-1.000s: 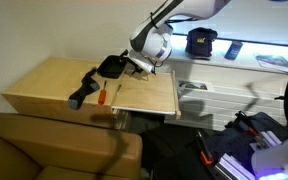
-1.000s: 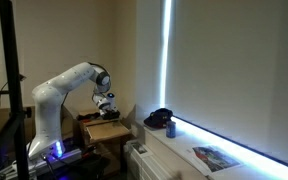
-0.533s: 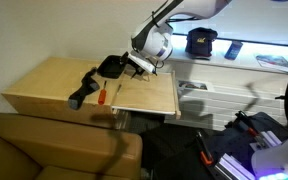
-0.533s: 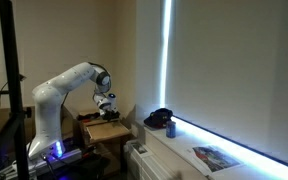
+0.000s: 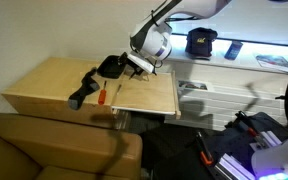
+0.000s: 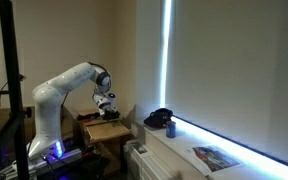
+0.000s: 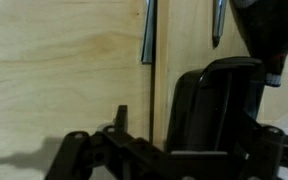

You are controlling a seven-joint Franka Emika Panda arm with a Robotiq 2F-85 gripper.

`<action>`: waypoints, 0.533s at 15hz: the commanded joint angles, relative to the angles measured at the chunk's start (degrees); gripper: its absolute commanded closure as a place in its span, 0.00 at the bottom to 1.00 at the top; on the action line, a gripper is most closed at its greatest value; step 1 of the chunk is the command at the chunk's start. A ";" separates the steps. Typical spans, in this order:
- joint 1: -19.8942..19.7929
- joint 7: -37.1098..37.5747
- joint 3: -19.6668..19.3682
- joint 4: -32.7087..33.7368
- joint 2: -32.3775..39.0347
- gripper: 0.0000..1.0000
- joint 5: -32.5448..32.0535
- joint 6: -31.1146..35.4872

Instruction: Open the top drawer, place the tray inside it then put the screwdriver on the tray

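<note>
The small black tray (image 5: 111, 66) lies at the back of the pale wooden cabinet (image 5: 44, 85). Right beside it hangs my gripper (image 5: 134, 66), also seen low over the cabinet in an exterior view (image 6: 106, 104). In the wrist view the tray (image 7: 219, 95) fills the space between my gripper's (image 7: 199, 125) spread fingers, so the gripper is open; whether they touch the tray I cannot tell. The orange-handled screwdriver (image 5: 100, 94) rests on the cabinet top in front of the tray. The top drawer (image 5: 149, 95) appears pulled out as a lighter panel next to the screwdriver.
A long black angular tool (image 5: 81, 88) lies beside the screwdriver. A black cap (image 5: 201, 41), a small blue can (image 5: 232, 50) and a magazine (image 5: 274, 61) sit on the window sill above the white slatted unit (image 5: 219, 95). A brown sofa (image 5: 54, 150) stands in front of the cabinet.
</note>
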 commanded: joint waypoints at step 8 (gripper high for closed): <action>3.67 -5.27 -3.68 1.33 0.92 0.00 1.25 7.29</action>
